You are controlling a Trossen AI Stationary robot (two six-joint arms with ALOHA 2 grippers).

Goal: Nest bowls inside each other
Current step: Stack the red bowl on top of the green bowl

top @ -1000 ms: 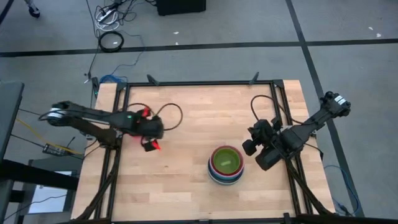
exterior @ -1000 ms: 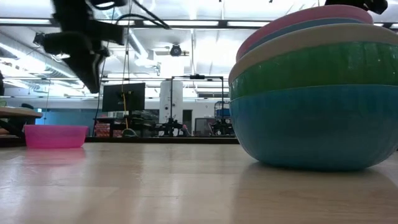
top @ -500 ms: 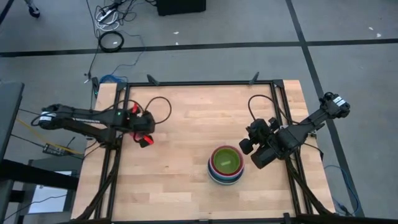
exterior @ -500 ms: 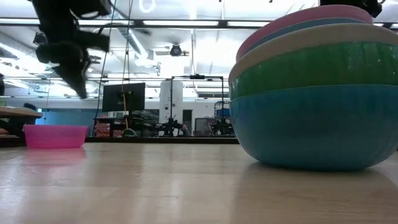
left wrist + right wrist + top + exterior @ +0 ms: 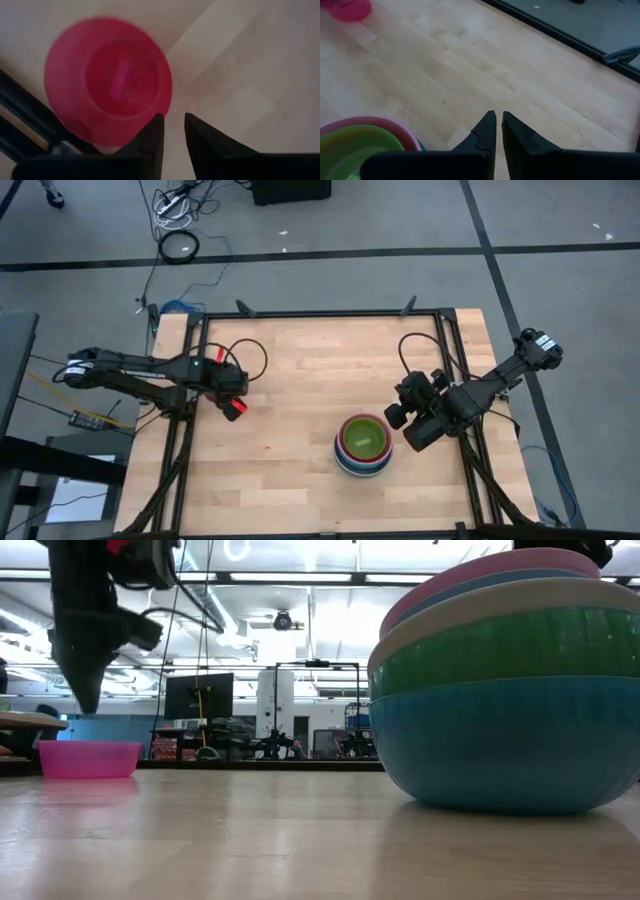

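A small magenta bowl (image 5: 107, 80) stands on its base near the table's left edge (image 5: 239, 410); the low view shows it (image 5: 88, 758) too. My left gripper (image 5: 173, 125) hangs above its rim, pointing down, fingers narrowly open with nothing between them; it is clear of the bowl in the low view (image 5: 88, 700). A stack of nested bowls (image 5: 363, 445) stands right of the table's middle, teal outermost (image 5: 510, 745), lime innermost (image 5: 355, 145). My right gripper (image 5: 499, 117) hovers shut just right of the stack (image 5: 402, 425).
A dark metal frame (image 5: 320, 313) runs along the wooden table's edges. Bare wood (image 5: 300, 380) lies between the magenta bowl and the stack. Cables loop from both arms over the tabletop (image 5: 250, 350).
My left gripper has moved toward the table's left edge and sunk a little, rolling about its own axis, and now stands over the magenta bowl. The bowl and the stack have not moved.
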